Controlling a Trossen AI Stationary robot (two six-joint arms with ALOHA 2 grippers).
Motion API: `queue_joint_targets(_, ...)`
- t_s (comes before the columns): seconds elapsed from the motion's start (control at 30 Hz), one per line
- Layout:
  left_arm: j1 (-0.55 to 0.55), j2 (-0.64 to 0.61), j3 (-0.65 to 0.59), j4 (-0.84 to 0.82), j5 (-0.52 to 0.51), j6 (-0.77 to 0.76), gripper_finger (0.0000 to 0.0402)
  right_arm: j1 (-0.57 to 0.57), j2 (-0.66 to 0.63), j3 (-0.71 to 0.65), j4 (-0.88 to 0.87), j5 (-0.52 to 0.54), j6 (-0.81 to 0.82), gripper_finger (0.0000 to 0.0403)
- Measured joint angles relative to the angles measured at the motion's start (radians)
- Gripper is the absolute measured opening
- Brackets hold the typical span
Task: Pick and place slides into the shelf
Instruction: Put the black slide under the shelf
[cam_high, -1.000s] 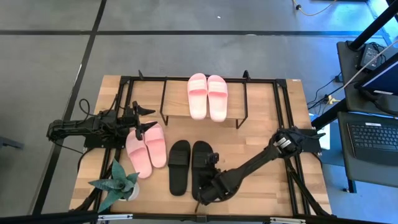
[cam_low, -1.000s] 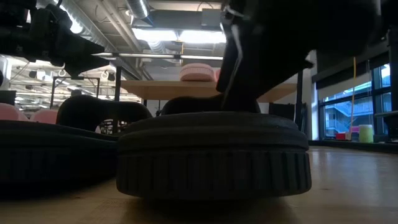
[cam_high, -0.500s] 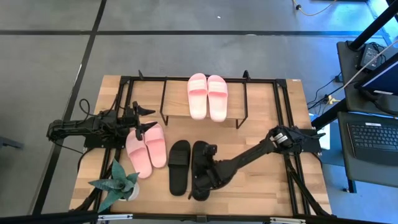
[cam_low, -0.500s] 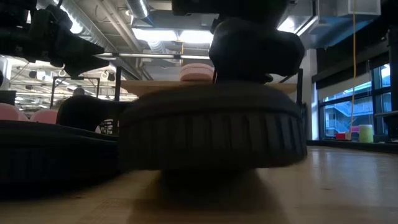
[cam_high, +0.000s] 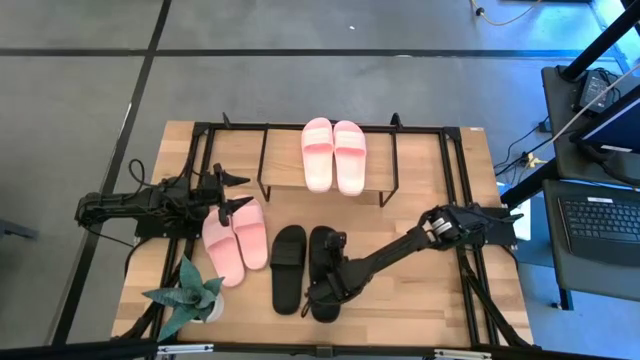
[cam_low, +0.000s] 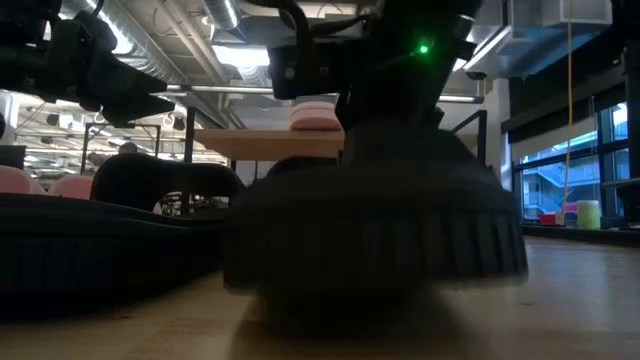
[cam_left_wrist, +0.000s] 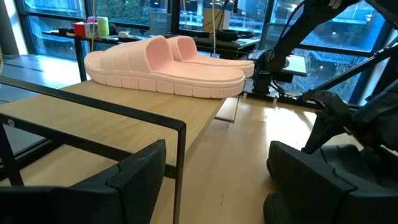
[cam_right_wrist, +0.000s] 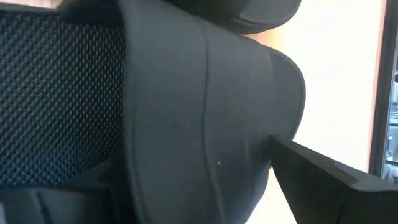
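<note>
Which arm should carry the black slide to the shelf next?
Right. The right gripper is already at the right-hand black slide. The left gripper waits by the pink pair.

The right claw (cam_high: 318, 292) has slid along the black foam slide sandal (cam_high: 325, 272) nearest it, from the heel end toward the strap; in the low view that sandal's heel (cam_low: 375, 235) has lifted off the wooden tabletop (cam_low: 560, 300) and shifted right.

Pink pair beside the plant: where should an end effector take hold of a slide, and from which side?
Judging by shape, grip the wide strap of a slide in the pink pair, coming from above with one finger through the open toe. The strap arches clear of the flat sole. The left end effector waits nearby.
</note>
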Motion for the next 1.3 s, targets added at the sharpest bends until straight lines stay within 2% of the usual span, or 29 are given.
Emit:
queue_joint_targets(0.13,0.0,0.0,0.0,0.0,0.0,0.0,0.0276,0.0,0.011,0.001,-0.008,0.04,0.002,0.0292)
queue_joint_targets(0.3,0.0,0.0,0.0,0.0,0.0,0.0,0.0276,0.0,0.014,0.0,-0.006,0.041,0.001,0.0253)
queue_joint_targets(0.77,0.0,0.0,0.0,0.0,0.0,0.0,0.0276,-0.013,0.019,-0.004,-0.016,0.044,-0.024,0.0093)
queue_joint_targets(0.93,0.0,0.0,0.0,0.0,0.0,0.0,0.0276,-0.013,0.019,-0.004,-0.017,0.043,-0.028,0.0024)
queue_joint_targets(1.17,0.0,0.0,0.0,-0.008,0.0,0.0,0.0276,-0.013,-0.001,-0.005,-0.069,0.041,-0.023,0.0019)
queue_joint_targets(1.3,0.0,0.0,0.0,-0.01,0.0,0.004,0.0276,-0.013,-0.007,0.043,-0.199,0.073,0.021,0.0019)
